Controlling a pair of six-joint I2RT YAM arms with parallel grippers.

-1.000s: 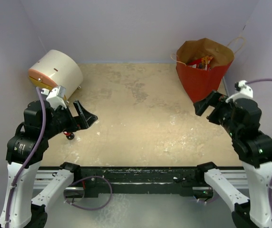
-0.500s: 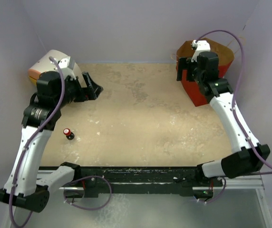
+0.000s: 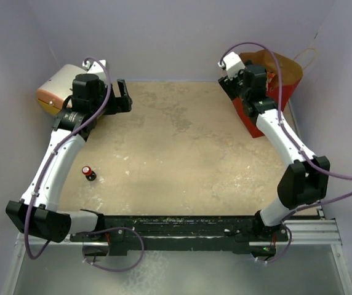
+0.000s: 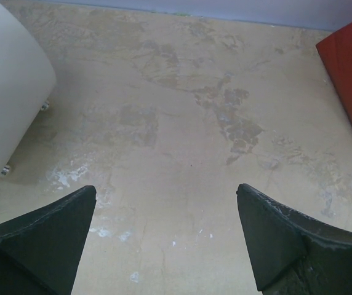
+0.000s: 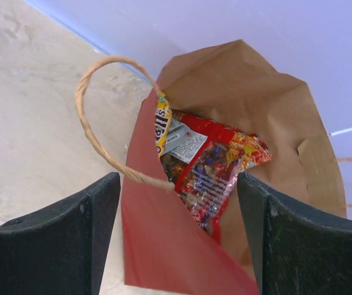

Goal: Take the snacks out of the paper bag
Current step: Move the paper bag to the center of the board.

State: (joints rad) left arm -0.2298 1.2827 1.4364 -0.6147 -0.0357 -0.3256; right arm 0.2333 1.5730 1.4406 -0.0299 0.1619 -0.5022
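Two arms reach to the far side of the tabletop. The bag stands upright in the far right corner with its mouth open, so its contents can be reached from above. The snacks lie inside it, none yet removed: a red-and-clear packet leans on the near wall, with a yellow packet tucked behind the rim. The right pincer hangs at the bag's left rim, outside the mouth, spread and gripping nothing, the red wall showing between its fingers. Judgement: it is lining up a grip on the bag itself. A string handle loops outward and could snag. The left pincer, spread and empty, hovers over bare tabletop beside the drum, well apart from the bag, probably to keep clear
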